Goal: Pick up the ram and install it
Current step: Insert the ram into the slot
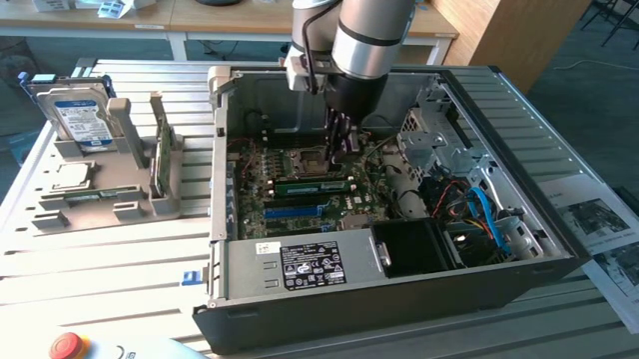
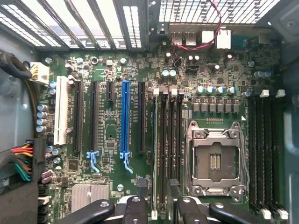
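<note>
Pincer (image 2: 157, 189) released, straddling ram (image 2: 160, 149) | ram edge-on on motherboard (image 2: 110, 156) (chips hidden) | pincer base cut off

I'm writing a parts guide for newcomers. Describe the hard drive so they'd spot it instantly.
Start at the open black computer case; a grey holder sits on the exterior view's left of it. The hard drive stands upright at the holder's far end, a silver box with a blue-and-white label, unlike the square processor chip lying flat nearby.
</note>
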`<state>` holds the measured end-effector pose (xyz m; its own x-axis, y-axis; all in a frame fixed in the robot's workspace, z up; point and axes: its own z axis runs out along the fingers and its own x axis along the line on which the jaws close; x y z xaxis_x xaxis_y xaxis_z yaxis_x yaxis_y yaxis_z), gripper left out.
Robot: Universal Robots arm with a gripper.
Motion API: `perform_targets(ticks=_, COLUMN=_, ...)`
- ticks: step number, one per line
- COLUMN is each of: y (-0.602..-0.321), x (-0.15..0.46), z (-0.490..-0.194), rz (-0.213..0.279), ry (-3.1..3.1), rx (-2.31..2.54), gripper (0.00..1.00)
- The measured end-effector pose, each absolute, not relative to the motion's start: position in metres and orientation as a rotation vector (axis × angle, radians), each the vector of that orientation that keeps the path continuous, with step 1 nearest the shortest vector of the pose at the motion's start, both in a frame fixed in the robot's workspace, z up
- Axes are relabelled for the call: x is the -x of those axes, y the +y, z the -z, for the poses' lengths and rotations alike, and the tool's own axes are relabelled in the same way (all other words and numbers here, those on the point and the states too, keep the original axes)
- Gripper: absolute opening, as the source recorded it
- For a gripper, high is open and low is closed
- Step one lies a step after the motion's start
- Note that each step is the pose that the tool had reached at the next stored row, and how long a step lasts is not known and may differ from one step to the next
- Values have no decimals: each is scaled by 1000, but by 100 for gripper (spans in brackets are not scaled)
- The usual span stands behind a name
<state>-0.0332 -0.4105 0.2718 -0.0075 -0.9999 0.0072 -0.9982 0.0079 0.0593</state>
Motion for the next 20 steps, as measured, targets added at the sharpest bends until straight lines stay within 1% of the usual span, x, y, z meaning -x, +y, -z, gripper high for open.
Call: perform_targets(ticks=20, y=-411, x=31, z=-297, rz=57, ry=-2196, rx=-2179, gripper=31)
